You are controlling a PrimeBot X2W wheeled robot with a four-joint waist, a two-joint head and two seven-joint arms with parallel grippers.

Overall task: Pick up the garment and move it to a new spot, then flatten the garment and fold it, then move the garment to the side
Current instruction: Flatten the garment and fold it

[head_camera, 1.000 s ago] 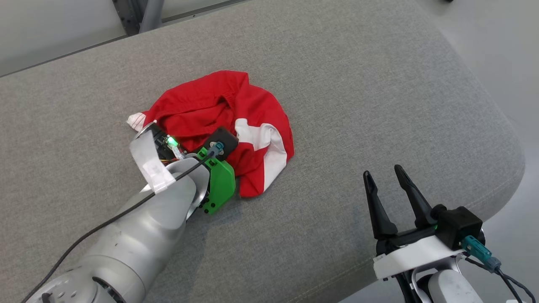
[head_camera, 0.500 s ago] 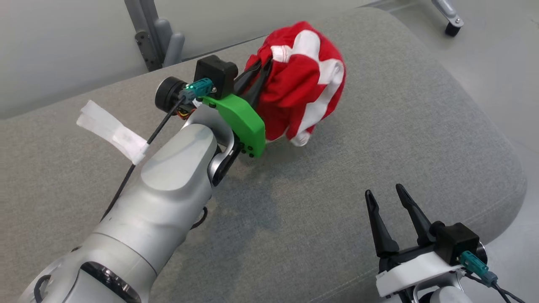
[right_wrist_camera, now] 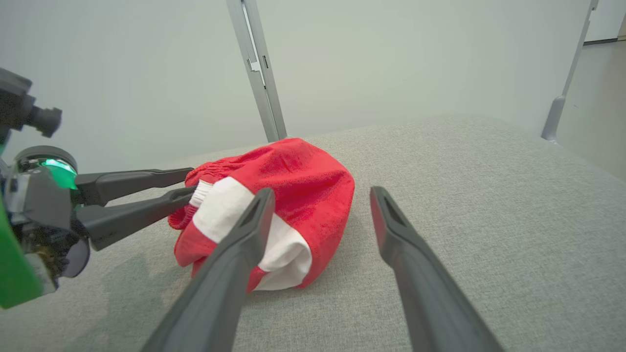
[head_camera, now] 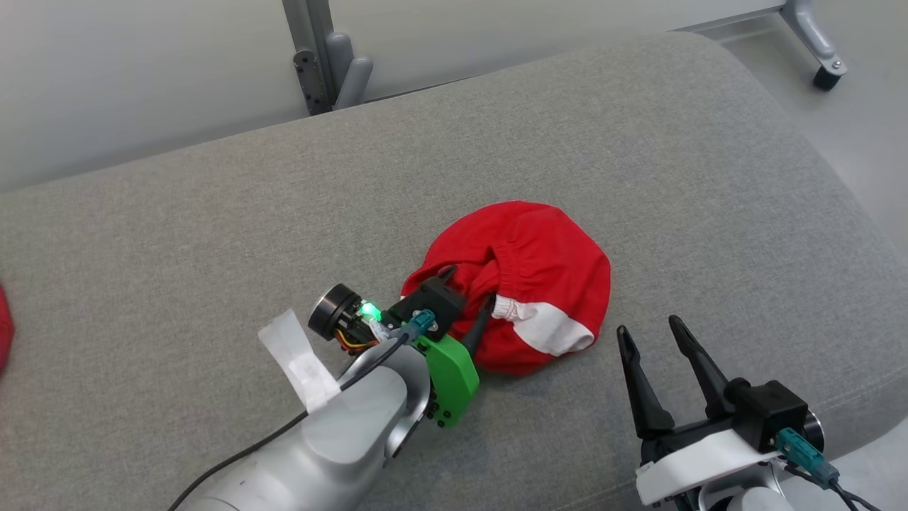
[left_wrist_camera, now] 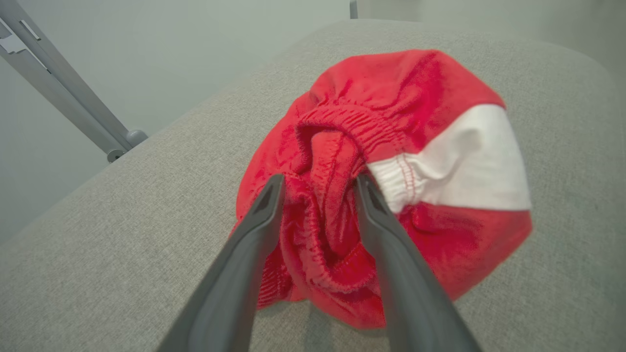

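Two-toned, red with a white band: seeing the garment lying bunched on the grey cushion, toward its right end. Finding the left gripper parted, straddling a red fold at the heap's near edge. Finding the right gripper spread wide, hovering near the heap, holding nothing.

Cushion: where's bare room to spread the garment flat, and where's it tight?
Free: the cushion left of the garment, back to its rear edge; also the strip behind it and the rounded end to its right. Tight: the front, where the left hand straddles a fold and the right hand hovers close.
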